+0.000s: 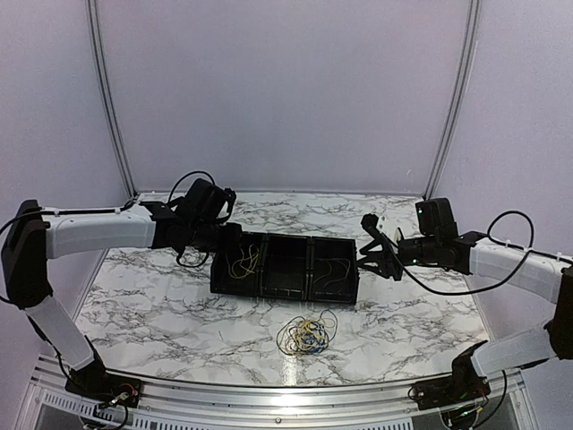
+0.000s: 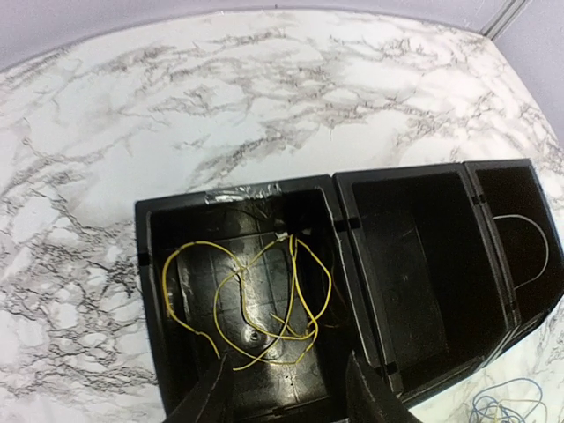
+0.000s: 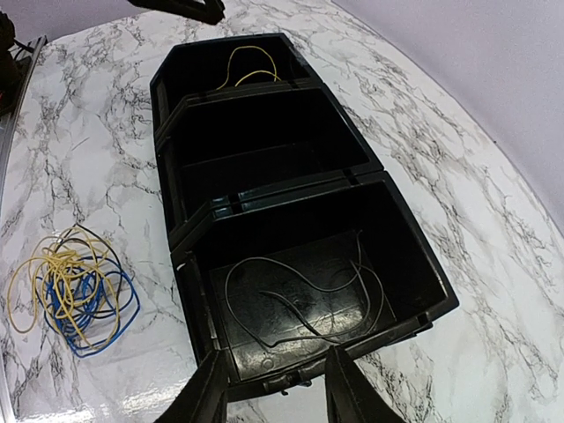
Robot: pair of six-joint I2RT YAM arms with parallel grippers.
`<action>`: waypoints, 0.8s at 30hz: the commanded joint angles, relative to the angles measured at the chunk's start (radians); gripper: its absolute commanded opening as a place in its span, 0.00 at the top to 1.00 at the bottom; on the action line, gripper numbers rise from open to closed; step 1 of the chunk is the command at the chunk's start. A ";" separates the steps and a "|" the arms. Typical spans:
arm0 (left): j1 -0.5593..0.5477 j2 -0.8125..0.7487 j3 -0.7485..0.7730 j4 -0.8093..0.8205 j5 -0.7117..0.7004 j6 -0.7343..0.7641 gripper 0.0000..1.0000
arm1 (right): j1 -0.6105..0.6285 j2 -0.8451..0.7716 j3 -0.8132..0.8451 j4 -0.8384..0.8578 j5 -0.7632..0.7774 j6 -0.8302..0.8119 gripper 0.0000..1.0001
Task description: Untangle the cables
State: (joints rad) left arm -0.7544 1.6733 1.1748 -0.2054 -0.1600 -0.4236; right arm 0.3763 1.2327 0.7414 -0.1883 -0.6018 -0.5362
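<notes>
Nearest the arm bases, the cables lie in a small loose tangle of yellow and blue loops on the marble table, just in front of the black tray and not touching it. The right wrist view shows the same tangle beside the tray's long wall, with nothing gripping it.

The tray has three compartments in a row. The left one holds a few loose yellow wires. The middle one looks bare. In the right one, a thin grey wire curls on the floor.

The left gripper hovers over the left compartment, its fingers spread apart with nothing between them. The right gripper hangs at the right end of the tray, over the compartment with the grey wire; its fingers are also apart and empty.

Pale walls stand behind the table.
</notes>
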 commanded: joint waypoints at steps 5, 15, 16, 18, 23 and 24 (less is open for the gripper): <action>-0.002 -0.070 -0.006 -0.107 -0.143 0.039 0.53 | -0.010 0.009 0.016 -0.012 -0.004 -0.013 0.62; -0.235 -0.076 0.015 0.025 0.103 0.292 0.55 | -0.011 0.002 0.013 -0.034 -0.058 -0.044 0.63; -0.261 -0.070 0.008 0.047 0.129 0.297 0.55 | -0.010 0.004 0.013 -0.039 -0.065 -0.050 0.63; -0.310 -0.057 -0.012 0.100 0.156 0.290 0.55 | -0.010 0.009 0.014 -0.045 -0.075 -0.056 0.63; -0.383 0.010 -0.013 0.149 0.222 0.324 0.53 | -0.010 0.011 0.017 -0.054 -0.088 -0.061 0.63; -0.388 0.026 -0.005 0.149 0.237 0.329 0.53 | -0.010 0.011 0.016 -0.054 -0.088 -0.061 0.63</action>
State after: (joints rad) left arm -1.1229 1.6321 1.1656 -0.1078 0.0002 -0.1471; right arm 0.3763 1.2400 0.7414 -0.2218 -0.6621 -0.5804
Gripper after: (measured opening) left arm 0.465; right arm 0.367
